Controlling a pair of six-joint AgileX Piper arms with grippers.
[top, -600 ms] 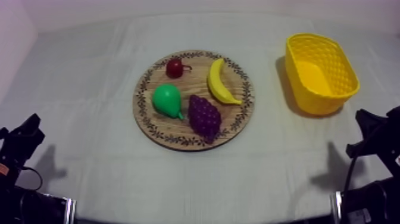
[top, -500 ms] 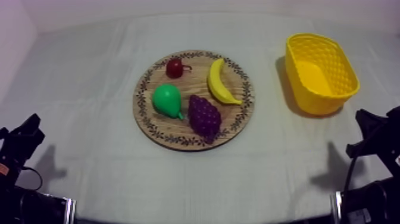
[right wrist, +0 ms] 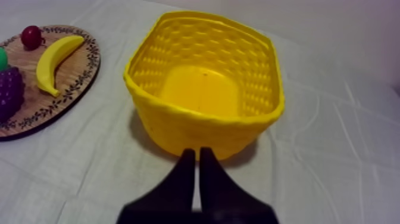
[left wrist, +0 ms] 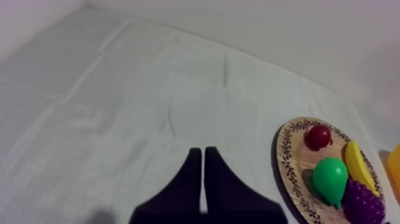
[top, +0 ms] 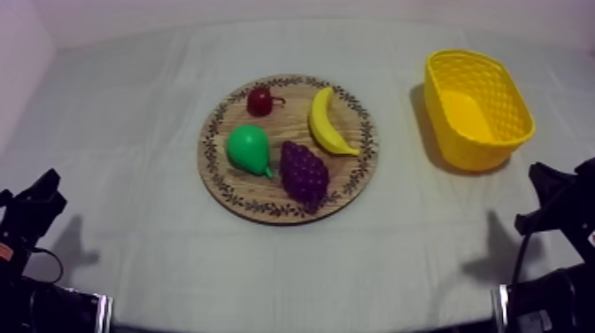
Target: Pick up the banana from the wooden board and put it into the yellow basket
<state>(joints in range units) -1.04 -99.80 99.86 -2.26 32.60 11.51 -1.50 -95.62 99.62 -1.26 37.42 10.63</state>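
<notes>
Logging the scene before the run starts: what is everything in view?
wooden board: 1, brown, table centre
banana: 1, yellow, on board, basket side
pear: 1, green, on board, left side
bunch of grapes: 1, purple, on board, near edge
small red fruit: 1, red, on board, far edge
yellow basket: 1, yellow, right of board
cloth: 1, grey-white, covering table
left tool: 1, black, shut, left of board
right tool: 1, black, shut, facing basket

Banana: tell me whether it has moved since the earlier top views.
No. The banana lies in the same spot on the wooden board, its lower tip just as close to the bunch of grapes as before.
</notes>
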